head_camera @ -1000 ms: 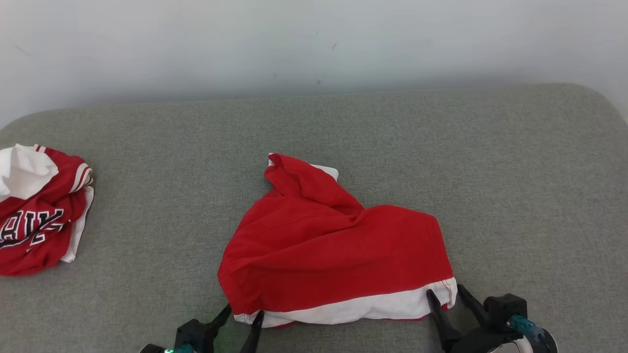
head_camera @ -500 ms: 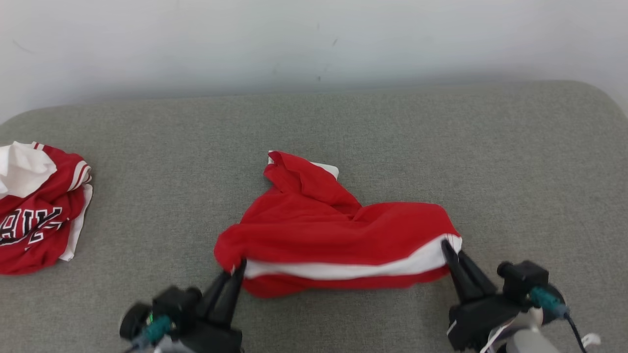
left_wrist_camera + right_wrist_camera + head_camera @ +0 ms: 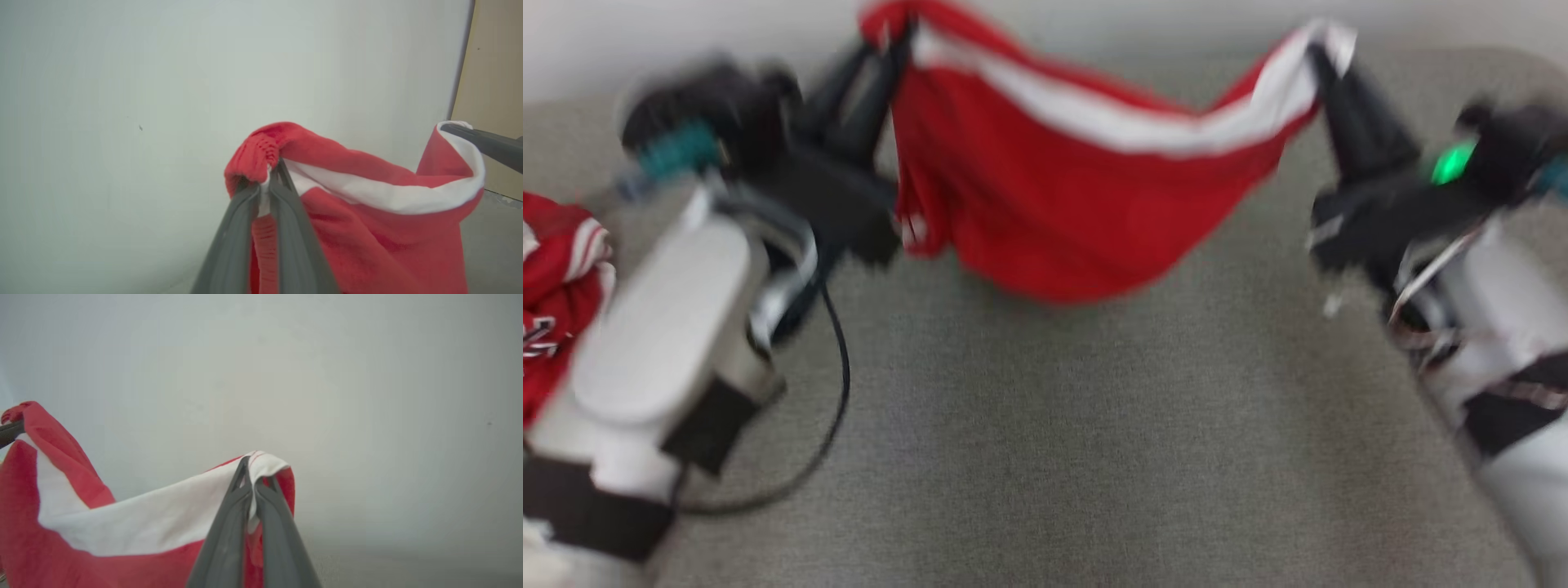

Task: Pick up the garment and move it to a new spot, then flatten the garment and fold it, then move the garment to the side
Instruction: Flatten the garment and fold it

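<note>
The red garment (image 3: pixel 1062 196) with a white band hangs in the air above the grey cushion (image 3: pixel 1045 425), stretched between both grippers. My left gripper (image 3: pixel 894 37) is shut on its left top corner, where ribbed red trim bunches over the fingers (image 3: pixel 267 183). My right gripper (image 3: pixel 1319 57) is shut on the white band at the right corner (image 3: pixel 251 469). In both wrist views the garment (image 3: pixel 367 228) (image 3: pixel 81 522) sags between the grips, against a pale wall. The head view is blurred.
A second crumpled red and white jersey (image 3: pixel 556 294) with lettering lies at the cushion's left edge, partly behind my left forearm (image 3: pixel 662 327). A black cable (image 3: pixel 837 384) loops from that arm. A tan panel (image 3: pixel 494 81) stands beyond the wall's right end.
Both grippers closed on the garment's near hem corners and lifted it off the cushion, up and away toward the wall. The arms now reach far into the head view.
</note>
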Tool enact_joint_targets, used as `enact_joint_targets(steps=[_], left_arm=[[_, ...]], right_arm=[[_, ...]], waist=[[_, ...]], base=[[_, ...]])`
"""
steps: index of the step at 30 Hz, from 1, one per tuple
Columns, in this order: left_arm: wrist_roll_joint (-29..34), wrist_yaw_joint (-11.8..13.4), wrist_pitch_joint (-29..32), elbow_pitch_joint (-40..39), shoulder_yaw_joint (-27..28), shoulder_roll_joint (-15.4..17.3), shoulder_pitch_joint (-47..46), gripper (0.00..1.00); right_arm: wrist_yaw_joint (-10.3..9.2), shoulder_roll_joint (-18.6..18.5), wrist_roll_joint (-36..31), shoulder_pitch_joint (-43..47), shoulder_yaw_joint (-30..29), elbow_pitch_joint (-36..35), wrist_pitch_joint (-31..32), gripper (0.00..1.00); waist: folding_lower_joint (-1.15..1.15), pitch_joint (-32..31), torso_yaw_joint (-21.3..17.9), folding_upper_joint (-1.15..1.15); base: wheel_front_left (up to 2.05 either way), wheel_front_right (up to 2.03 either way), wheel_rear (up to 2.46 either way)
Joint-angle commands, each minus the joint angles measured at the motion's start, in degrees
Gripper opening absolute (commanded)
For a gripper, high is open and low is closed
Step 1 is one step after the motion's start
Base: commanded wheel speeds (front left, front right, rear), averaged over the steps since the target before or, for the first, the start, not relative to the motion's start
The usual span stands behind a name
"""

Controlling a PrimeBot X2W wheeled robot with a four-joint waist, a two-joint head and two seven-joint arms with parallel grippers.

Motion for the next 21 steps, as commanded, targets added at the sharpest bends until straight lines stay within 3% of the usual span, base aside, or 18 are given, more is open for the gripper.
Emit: enact_joint_targets(steps=[1,13,21], left_arm=[[-1.53,0.08,1.74,0.91,-0.97,0.39,-6.52,0.00],[-9.02,0.09,7.76,12.47,-1.13,-0.86,-44.39,0.00],[-10.49,0.09,8.15,21.86,-5.37,-3.25,-57.69,0.00]], right_arm=[[-0.13,-1.29,2.29,-6.04,-0.01,0.11,1.01,0.00],[-0.13,-5.22,8.74,-42.68,0.76,6.06,9.33,0.00],[-0.13,-4.40,7.27,-58.48,1.96,16.77,10.31,0.00]], waist=[[-0.01,8.91,-1.37,-0.01],[-0.01,23.37,-3.51,-0.01],[-0.01,26.84,-3.37,-0.01]], base=[[0.00,0.00,0.00],[0.00,0.00,0.00],[0.00,0.00,0.00]])
